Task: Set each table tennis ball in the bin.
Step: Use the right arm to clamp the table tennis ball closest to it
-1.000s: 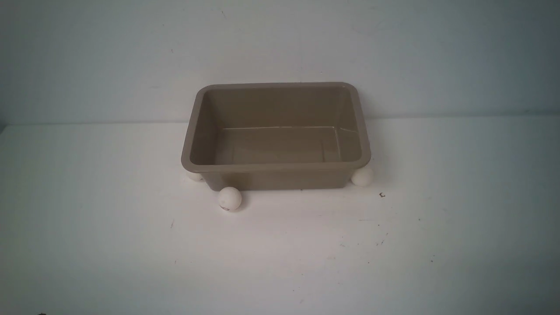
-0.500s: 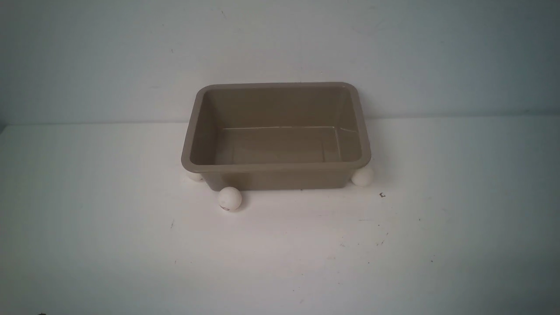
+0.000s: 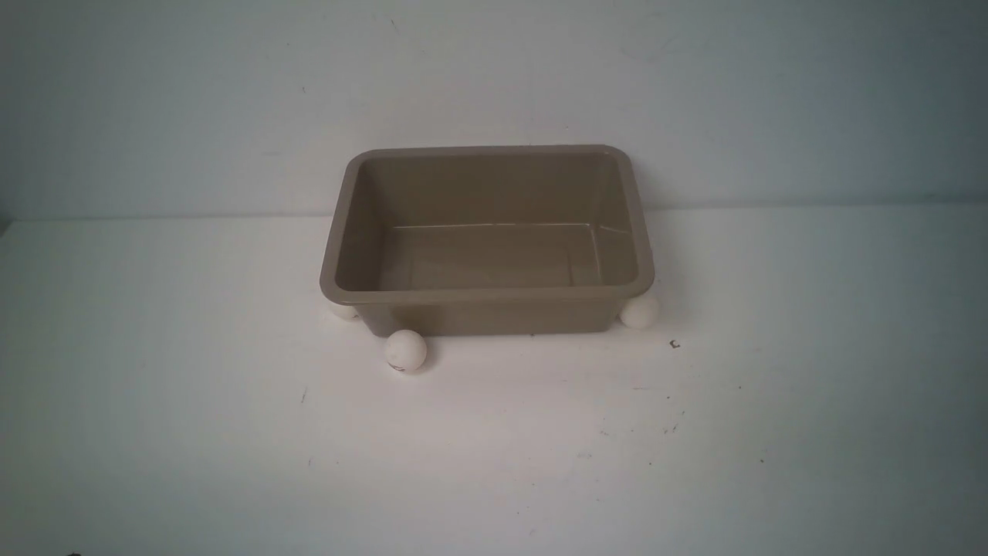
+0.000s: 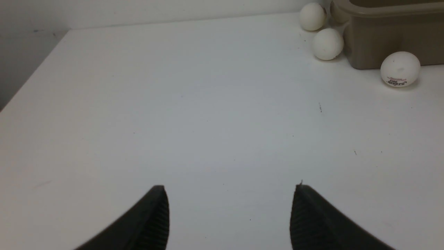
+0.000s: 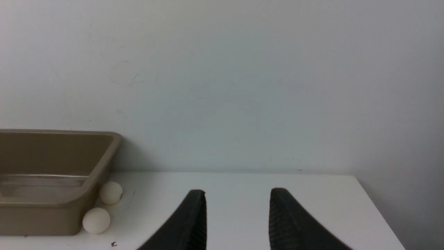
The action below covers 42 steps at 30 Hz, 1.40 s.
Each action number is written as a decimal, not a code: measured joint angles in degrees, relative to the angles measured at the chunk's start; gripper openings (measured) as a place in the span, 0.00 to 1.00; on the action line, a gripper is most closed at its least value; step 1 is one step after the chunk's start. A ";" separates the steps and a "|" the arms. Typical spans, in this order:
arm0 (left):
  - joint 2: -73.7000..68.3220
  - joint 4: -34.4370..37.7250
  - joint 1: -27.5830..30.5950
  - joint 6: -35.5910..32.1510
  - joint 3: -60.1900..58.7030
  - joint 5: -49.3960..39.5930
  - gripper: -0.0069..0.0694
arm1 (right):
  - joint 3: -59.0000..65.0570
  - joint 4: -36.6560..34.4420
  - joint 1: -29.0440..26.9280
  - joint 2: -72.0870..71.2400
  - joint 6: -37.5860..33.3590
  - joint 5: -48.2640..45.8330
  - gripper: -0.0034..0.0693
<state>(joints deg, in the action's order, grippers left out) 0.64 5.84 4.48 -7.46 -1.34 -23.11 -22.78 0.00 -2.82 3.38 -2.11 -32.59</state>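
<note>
- The white table (image 3: 494, 463) runs back to a pale wall; small dark specks and scuffs are scattered over its top.
- A taupe plastic bin (image 3: 486, 296) stands upright on it, toward the far edge.
- A printed ball (image 3: 405, 351) rests just in front of the bin's near wall, toward its left end.
- A left-corner ball (image 3: 342, 312) sits half hidden under the rim.
- A far-left ball (image 4: 312, 16) lies beyond it, beside the same end.
- A right-corner ball (image 3: 639, 310) sits against the bin's near right corner.
- A far-right ball (image 5: 111, 192) lies just behind that one.
- A dark curled speck (image 3: 675, 344) lies right of the bin.
</note>
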 joint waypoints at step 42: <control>0.00 0.00 0.00 0.00 0.00 0.00 0.65 | -8.74 -5.94 0.00 1.16 0.96 -8.83 0.38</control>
<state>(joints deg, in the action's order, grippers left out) 0.64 5.84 4.48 -7.46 -1.34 -23.11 -31.52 -5.94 -2.82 4.54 -1.14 -41.43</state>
